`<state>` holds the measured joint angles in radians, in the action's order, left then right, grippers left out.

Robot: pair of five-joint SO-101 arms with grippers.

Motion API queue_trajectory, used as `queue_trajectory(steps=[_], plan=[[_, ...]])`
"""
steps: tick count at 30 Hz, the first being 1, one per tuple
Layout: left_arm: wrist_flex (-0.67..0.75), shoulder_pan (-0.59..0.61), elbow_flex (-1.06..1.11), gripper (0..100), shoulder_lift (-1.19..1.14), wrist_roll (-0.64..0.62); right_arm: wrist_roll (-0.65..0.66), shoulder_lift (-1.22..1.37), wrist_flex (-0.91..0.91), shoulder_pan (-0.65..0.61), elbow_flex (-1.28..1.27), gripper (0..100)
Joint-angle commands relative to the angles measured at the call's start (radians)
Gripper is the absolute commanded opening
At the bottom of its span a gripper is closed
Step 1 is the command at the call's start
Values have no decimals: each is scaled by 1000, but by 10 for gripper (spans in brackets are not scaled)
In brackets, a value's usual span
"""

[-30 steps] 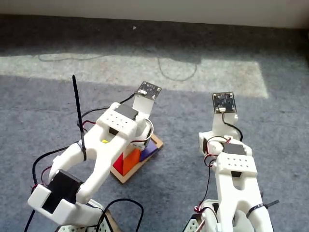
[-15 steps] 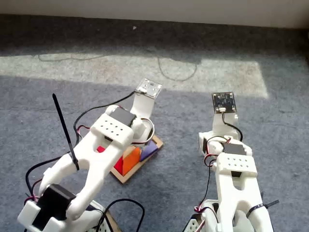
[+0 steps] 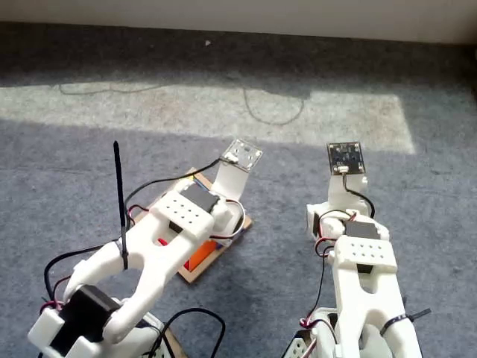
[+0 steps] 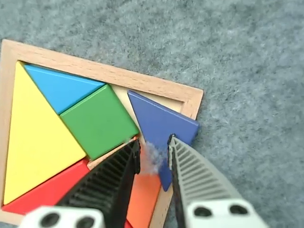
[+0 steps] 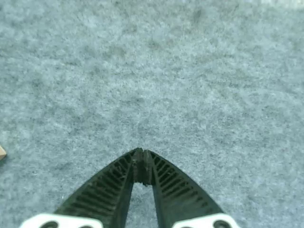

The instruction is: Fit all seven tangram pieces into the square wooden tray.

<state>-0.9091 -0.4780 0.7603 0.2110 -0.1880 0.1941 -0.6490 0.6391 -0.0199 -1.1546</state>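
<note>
Left wrist view looks straight down on the tray [image 4: 156, 83], which lies on grey carpet [image 4: 247, 57]. Seated inside it are a yellow triangle [image 4: 38, 142], a light blue triangle [image 4: 59, 85] and a green square [image 4: 97, 121]. A red piece [image 4: 47, 192] and an orange piece [image 4: 145, 194] sit along the nearer edge. A dark blue triangle [image 4: 159, 121] sits at one corner of the tray. Its outer point rides over the rim, and a sliver of bare wood shows between it and the green square. The left gripper [image 4: 153, 145] hangs right over this triangle, its jaws only a narrow gap apart. One tip is at the triangle's edge beside the green square and the other is over its face. I can't tell whether they touch it.

From the high view, the left arm [image 3: 160, 246] stretches across the tray [image 3: 195, 274] and covers most of it. The right arm [image 3: 361, 276] stands well apart from it. The right gripper [image 5: 142, 164] has its jaws closed tip to tip, holding nothing, over bare carpet.
</note>
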Motion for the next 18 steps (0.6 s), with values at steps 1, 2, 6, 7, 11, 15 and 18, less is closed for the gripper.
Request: queue_trajectory(steps=[1, 2, 6, 7, 11, 15, 18], plan=[[52, -10, 7, 114, 36, 3, 9, -27, -19, 13, 8, 6], [55, -10, 12, 114, 36, 3, 9, -27, -19, 13, 8, 6], [60, -8, 12, 113, 36, 3, 11, -27, -19, 13, 8, 6], [60, -8, 12, 113, 36, 3, 11, -27, -19, 13, 8, 6], [60, 10, 12, 113, 36, 3, 11, -27, -19, 13, 7, 6], [60, 70, 10, 114, 36, 3, 11, -25, -19, 13, 7, 6], [60, 96, 12, 115, 36, 5, 11, -24, -19, 13, 7, 6]])
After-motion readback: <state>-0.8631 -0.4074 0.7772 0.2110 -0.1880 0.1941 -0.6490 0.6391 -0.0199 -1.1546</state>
